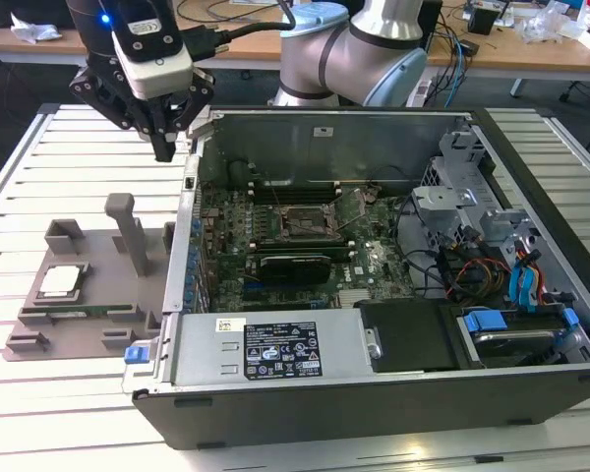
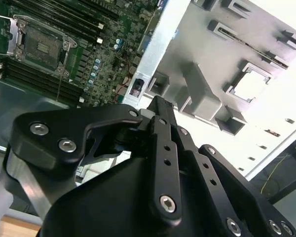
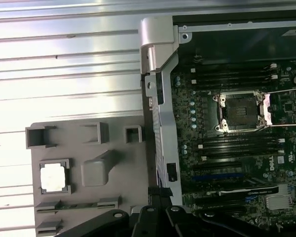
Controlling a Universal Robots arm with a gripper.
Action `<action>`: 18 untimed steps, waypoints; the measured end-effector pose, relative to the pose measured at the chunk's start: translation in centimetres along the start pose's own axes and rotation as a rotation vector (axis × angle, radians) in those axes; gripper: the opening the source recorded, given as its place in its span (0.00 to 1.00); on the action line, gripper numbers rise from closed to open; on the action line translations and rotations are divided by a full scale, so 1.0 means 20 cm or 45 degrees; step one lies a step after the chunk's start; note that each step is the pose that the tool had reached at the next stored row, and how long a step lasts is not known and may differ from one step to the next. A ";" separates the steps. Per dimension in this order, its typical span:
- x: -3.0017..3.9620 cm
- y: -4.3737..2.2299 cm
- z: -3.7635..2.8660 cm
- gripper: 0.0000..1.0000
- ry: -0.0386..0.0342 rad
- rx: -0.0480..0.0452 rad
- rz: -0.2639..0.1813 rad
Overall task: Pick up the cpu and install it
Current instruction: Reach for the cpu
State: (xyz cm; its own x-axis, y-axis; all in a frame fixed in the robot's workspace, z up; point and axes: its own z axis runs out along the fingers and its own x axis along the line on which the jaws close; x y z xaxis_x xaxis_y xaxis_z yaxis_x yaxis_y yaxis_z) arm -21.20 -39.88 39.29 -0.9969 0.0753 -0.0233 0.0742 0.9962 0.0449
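silver cpu (image 1: 61, 282) in tray (image 1: 98, 261) beside case (image 1: 374, 408)

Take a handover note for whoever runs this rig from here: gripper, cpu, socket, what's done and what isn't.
Gripper: shut, holding nothing, raised by the corner of the computer case at the exterior view's left.
Cpu: lies flat in its recess on the grey holder tray, on the table beside the case.
Socket: inside the case, cover open, empty.
Done: nothing that shows.
Left: the cpu is not picked up and not installed.
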 end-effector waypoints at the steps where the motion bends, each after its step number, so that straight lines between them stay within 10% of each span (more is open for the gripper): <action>1: 0.018 -0.001 0.000 0.11 -0.0001 0.000 0.000; 18: 0.226 -0.017 -0.001 0.11 -0.0001 0.000 0.000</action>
State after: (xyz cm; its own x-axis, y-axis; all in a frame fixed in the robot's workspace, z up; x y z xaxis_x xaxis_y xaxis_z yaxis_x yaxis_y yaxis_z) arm -25.72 -39.88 39.18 -0.9969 0.0753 -0.0234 0.0742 0.9962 0.0450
